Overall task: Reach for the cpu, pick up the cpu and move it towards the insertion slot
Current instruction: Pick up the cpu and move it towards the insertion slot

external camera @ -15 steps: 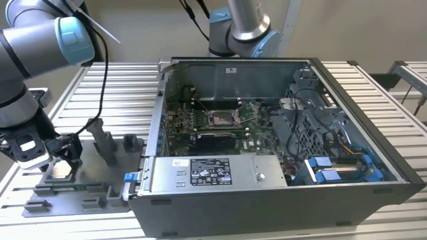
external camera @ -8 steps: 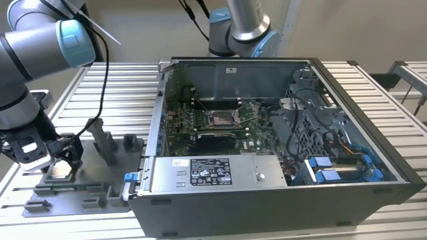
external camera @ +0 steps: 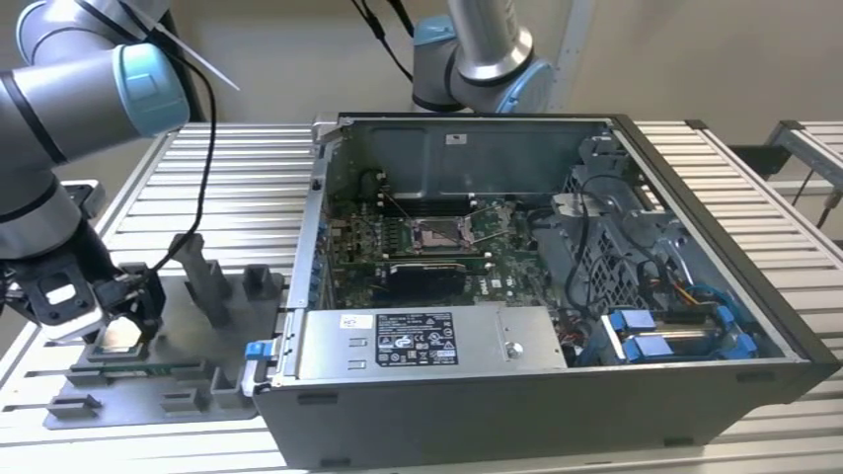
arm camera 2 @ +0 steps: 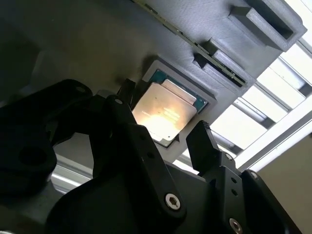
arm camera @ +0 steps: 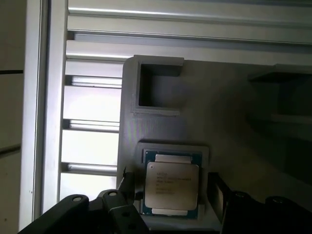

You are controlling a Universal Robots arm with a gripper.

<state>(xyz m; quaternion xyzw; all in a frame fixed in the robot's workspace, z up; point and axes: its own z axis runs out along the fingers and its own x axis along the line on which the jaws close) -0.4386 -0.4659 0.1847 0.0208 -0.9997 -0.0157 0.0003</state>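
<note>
Gripper point(arm camera 2: 165, 111): fingers spread, one on each side of the cpu point(arm camera: 171, 184), not closed on it.
Cpu: flat in its recess on the grey tray point(external camera: 197, 395), at the exterior view's left; upright tray blocks point(external camera: 208, 281) stand near.
Insertion slot point(external camera: 439, 233): inside the open computer case point(external camera: 527, 395), well apart, with the case wall between.

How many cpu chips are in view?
1: the cpu lies in a recess of the grey tray, with the open hand astride it. Others may be hidden inside the computer case.
</note>
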